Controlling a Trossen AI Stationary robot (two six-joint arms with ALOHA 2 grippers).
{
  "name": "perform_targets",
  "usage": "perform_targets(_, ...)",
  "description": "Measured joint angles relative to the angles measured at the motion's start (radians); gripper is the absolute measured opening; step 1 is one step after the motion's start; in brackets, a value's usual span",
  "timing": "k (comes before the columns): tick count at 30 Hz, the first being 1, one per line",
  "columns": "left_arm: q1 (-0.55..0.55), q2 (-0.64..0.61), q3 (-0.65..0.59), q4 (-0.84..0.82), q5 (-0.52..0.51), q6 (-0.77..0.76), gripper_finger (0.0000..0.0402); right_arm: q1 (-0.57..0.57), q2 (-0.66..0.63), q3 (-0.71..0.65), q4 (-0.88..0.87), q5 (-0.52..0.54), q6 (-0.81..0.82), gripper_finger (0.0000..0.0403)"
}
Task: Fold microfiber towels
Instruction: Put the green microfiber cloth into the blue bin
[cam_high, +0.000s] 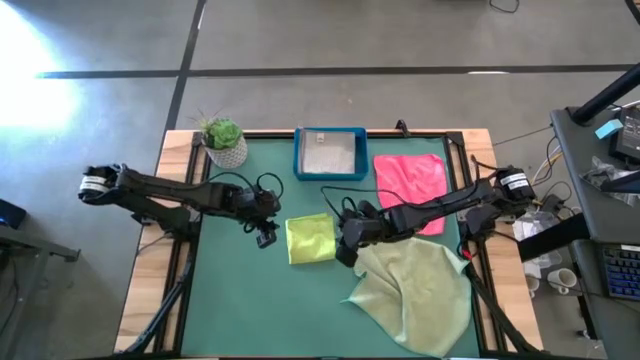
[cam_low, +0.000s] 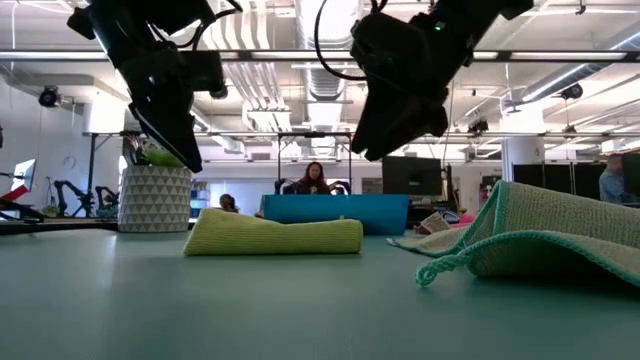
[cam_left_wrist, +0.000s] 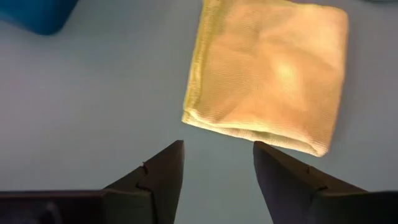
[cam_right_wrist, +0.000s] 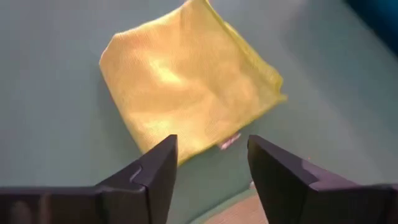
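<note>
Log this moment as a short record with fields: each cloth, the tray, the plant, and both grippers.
folded yellow microfiber towel: mid-table, lying free between both grippers
large pale sage green towel: crumpled, at the table's near right
hot pink towel: lying flat at far right, beside the tray
blue rectangular tray: far edge, holding a light grey cloth
potted plant: far left corner
left gripper: open, empty, above the table left of the yellow towel
right gripper: open, empty, above the table right of the yellow towel

The green-topped table (cam_high: 230, 300) carries a folded yellow towel (cam_high: 309, 240), pink towel (cam_high: 411, 179), sage towel (cam_high: 420, 290), blue tray (cam_high: 330, 172), and seemingly a potted plant (cam_high: 223, 141).
</note>
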Motion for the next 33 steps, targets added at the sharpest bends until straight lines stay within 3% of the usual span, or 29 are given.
perform_targets(8,0.043,0.0,0.0,0.005,0.01,0.02,0.0227,-0.058,0.0,0.025,0.0,-0.024,-0.205,0.0203)
perform_targets(11,0.043,-0.001,-0.007,0.029,0.025,0.027,0.0228,-0.095,0.0,0.021,0.005,-0.064,-0.262,0.0203)
perform_targets(16,0.043,-0.001,-0.077,0.207,0.058,0.025,0.0228,-0.163,0.029,0.013,0.019,-0.13,-0.342,0.0203)
perform_targets(21,0.045,0.0,-0.143,0.336,0.059,0.019,0.0228,-0.203,0.076,0.013,0.125,-0.24,-0.428,0.0203)
perform_targets(33,0.05,0.085,-0.197,0.422,0.055,0.019,0.0228,-0.259,0.178,0.012,0.218,-0.264,-0.52,0.0203)
